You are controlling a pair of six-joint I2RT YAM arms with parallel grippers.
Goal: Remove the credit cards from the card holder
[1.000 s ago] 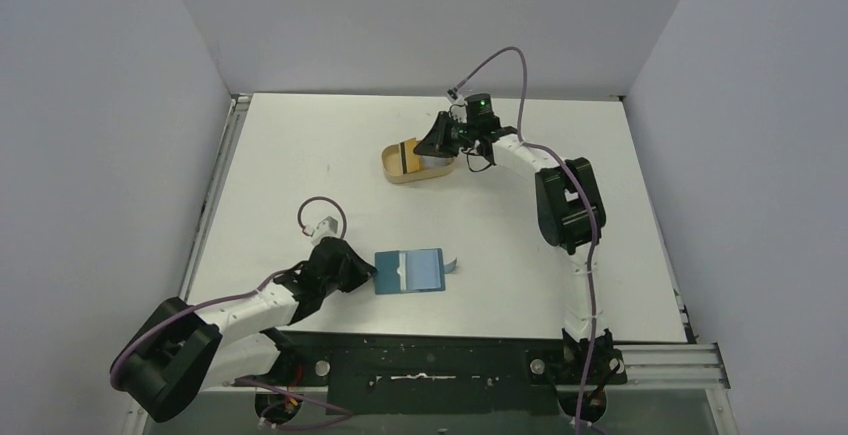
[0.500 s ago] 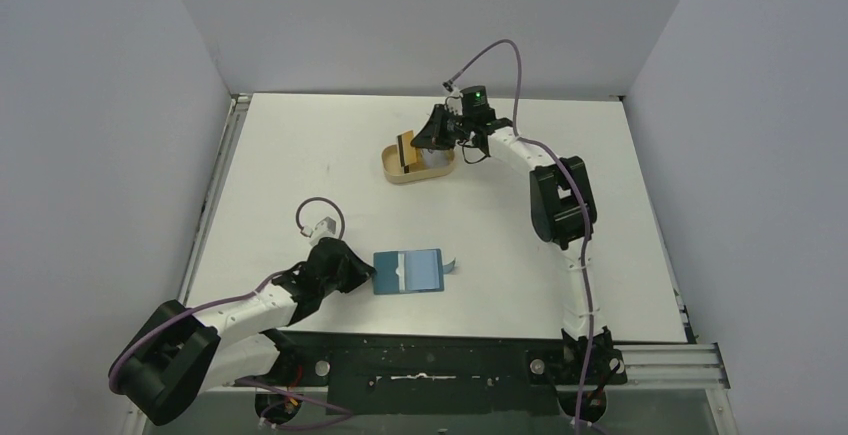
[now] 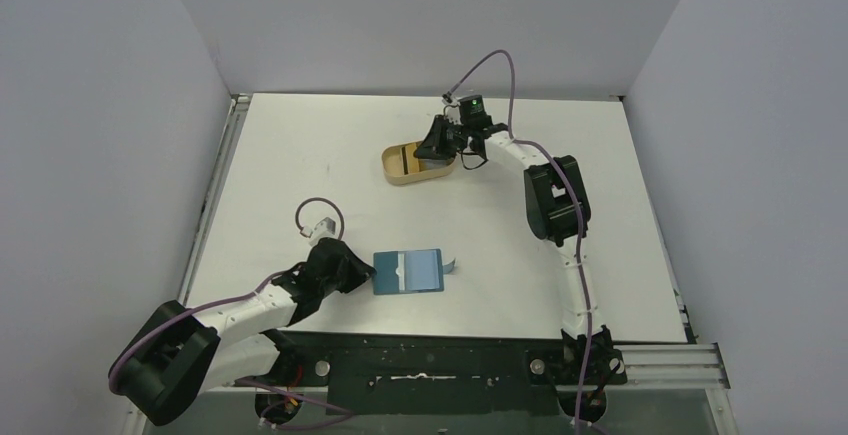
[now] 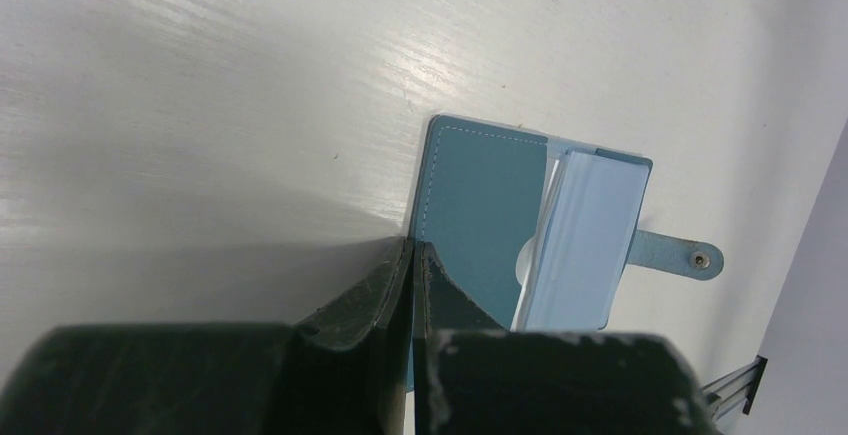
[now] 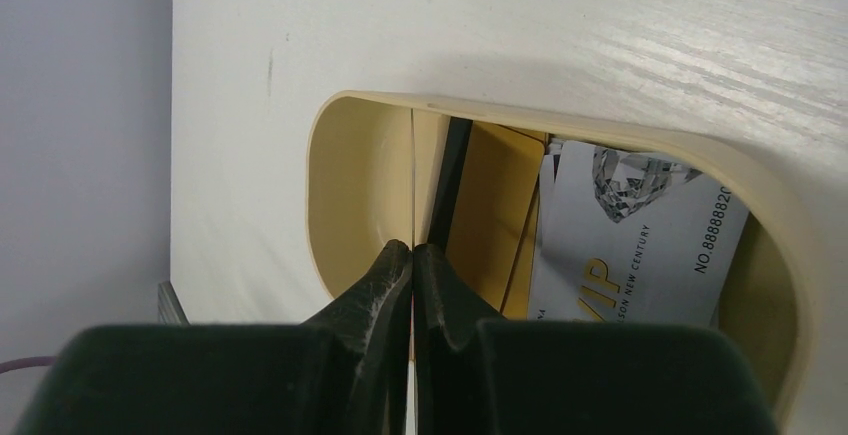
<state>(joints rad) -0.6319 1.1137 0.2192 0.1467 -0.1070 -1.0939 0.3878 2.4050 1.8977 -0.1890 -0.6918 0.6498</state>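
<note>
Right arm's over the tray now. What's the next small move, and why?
Probably open the right fingers: they seem to pinch a gold card edge-on over the tan tray, where a silver card already lies. The pale sleeves in the card holder look empty.

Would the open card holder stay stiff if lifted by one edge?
Probably not: the card holder lies open as two hinged panels, so it would likely fold. Thin and flat, it looks light and may slide on the table. Its sleeves look empty, so no credit cards should slip out.
</note>
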